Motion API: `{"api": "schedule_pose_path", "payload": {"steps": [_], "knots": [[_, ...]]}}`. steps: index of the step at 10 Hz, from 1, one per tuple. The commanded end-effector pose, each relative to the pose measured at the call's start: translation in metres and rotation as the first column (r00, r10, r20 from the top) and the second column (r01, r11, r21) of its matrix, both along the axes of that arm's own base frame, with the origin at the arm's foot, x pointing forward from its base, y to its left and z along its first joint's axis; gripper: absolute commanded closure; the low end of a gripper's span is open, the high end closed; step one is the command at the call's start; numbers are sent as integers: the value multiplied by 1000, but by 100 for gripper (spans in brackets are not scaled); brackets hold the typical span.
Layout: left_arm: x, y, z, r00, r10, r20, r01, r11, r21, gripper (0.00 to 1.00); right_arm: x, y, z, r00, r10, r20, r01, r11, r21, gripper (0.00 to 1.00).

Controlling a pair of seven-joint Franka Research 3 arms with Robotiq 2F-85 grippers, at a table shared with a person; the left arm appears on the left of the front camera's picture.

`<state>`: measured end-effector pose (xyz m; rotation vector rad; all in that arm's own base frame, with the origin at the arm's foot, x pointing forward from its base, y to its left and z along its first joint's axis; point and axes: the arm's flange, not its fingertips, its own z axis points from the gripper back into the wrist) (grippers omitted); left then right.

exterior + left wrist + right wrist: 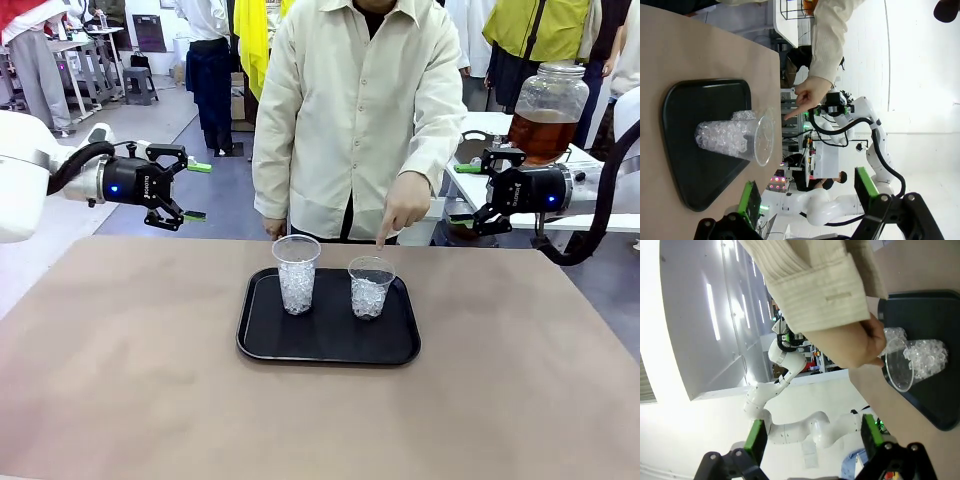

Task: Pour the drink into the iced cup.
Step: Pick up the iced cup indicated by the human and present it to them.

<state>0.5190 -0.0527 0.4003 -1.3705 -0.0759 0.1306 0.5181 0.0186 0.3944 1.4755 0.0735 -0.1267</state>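
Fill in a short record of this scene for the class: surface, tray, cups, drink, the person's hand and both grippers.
surface: brown table
tray: black, mid-table, holding two clear cups
taller cup: on the tray's left side, ice in it, no drink
shorter cup: on the tray's right side, ice in it, no drink
drink: amber, in a lidded glass jar off the table, behind the right arm
person's hand: index finger pointing down at the shorter cup
left gripper: open, empty, above the table's far left
right gripper: open, empty, above the far right

Free: I see bare table either side of tray | Blocked: person's hand just above shorter cup
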Motion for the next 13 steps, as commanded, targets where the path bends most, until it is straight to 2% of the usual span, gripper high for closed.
{"api": "schedule_pose_path", "payload": {"steps": [1,6,7,8,10,12,13], "knots": [[-1,0,2,1000,6,-10,-6,1000,0,0,-1,0,1,1000,-6,2,6,1000,-2,0],[-1,0,2,1000,6,-10,-6,1000,0,0,0,0,0,1000,0,0,0,1000,0,0],[-1,0,2,1000,6,-10,-6,1000,0,0,-7,2,0,989,7,150,-4,1000,-22,0],[-1,0,2,1000,6,-10,-6,1000,0,0,-15,3,-5,956,27,292,-9,998,-63,0],[-1,0,2,1000,6,-10,-6,1000,0,0,-25,3,-13,863,31,504,-9,999,-47,0],[-1,0,2,1000,6,-10,-6,1000,0,0,-30,8,-22,751,23,660,43,996,-83,0],[-1,0,2,1000,6,-10,-6,1000,0,0,-32,9,-25,713,35,700,43,995,-93,0]]}}
